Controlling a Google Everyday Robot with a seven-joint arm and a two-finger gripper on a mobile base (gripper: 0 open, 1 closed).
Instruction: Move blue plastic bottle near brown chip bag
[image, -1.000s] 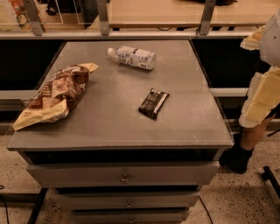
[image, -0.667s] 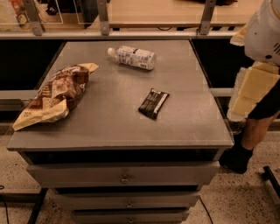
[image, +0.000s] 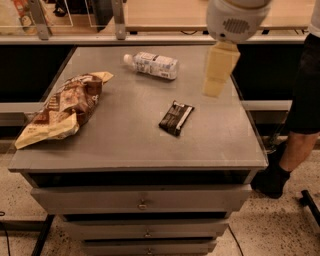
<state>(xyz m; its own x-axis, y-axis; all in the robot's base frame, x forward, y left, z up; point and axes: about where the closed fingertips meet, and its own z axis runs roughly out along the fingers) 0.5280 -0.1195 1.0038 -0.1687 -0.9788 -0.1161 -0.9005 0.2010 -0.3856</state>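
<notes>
The blue plastic bottle (image: 152, 65) lies on its side at the back middle of the grey table (image: 125, 147), white cap pointing left. The brown chip bag (image: 62, 107) lies crinkled at the table's left side, well apart from the bottle. My gripper (image: 214, 85) hangs as a cream-coloured piece under the white round arm joint (image: 239, 17), above the table's back right part. It is to the right of the bottle and holds nothing that I can see.
A small dark snack bar wrapper (image: 176, 118) lies flat right of the table's middle. The table top sits on a cabinet of drawers (image: 142, 202). A person's leg (image: 300, 125) stands close by the table's right edge. A shelf rail (image: 150, 37) runs behind the table.
My arm has swung in from the right edge of the view to above the table's back right part. The bottle, bag and wrapper have not moved.
</notes>
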